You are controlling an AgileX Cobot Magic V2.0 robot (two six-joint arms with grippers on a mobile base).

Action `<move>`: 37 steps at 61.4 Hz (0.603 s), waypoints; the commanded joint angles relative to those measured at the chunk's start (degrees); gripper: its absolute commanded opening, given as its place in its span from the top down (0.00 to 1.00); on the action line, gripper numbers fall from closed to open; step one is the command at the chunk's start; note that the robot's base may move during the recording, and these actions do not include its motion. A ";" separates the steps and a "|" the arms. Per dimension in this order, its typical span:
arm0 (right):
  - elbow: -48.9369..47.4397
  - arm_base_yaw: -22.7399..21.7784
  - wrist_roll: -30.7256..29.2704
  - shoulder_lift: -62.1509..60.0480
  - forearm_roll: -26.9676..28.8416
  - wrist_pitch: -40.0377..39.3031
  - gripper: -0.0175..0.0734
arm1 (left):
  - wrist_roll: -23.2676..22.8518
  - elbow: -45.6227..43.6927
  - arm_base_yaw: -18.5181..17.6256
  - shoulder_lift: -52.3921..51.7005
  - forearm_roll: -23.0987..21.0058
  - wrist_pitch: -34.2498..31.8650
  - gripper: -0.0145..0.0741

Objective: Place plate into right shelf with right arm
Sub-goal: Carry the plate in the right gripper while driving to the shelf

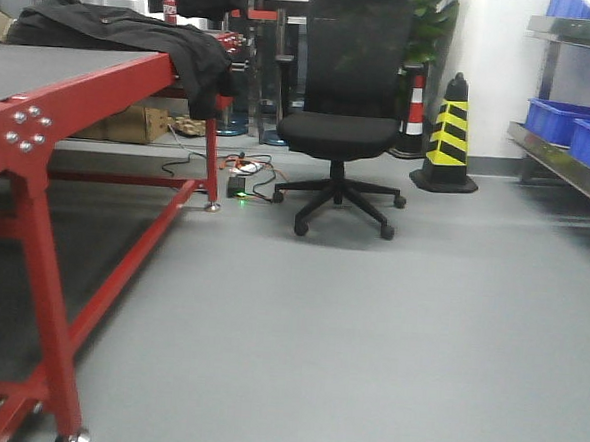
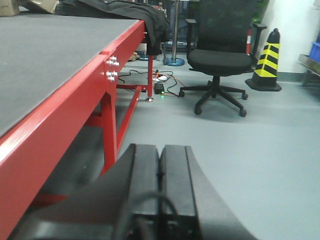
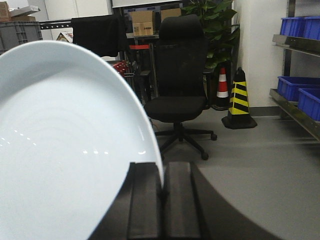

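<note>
Our right claw gripped the plate by its rim. The shelf lay well off to that claw's right. Our left claw was closed, empty.

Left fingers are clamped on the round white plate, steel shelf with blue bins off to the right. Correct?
No: right wrist view shows the right fingers clamped on the round white plate, stainless-steel shelf with blue plastic bins off to the right.
</note>
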 commanded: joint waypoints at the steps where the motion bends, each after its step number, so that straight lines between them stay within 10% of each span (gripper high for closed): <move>1: -1.72 -0.17 -0.38 0.52 -0.02 -5.27 0.75 | -0.40 0.59 -0.11 -0.59 -0.47 -5.16 0.98; 37: -1.72 -0.17 -0.38 0.52 -0.02 -5.27 0.75 | -0.40 0.59 -0.11 -0.59 -0.47 -5.16 0.98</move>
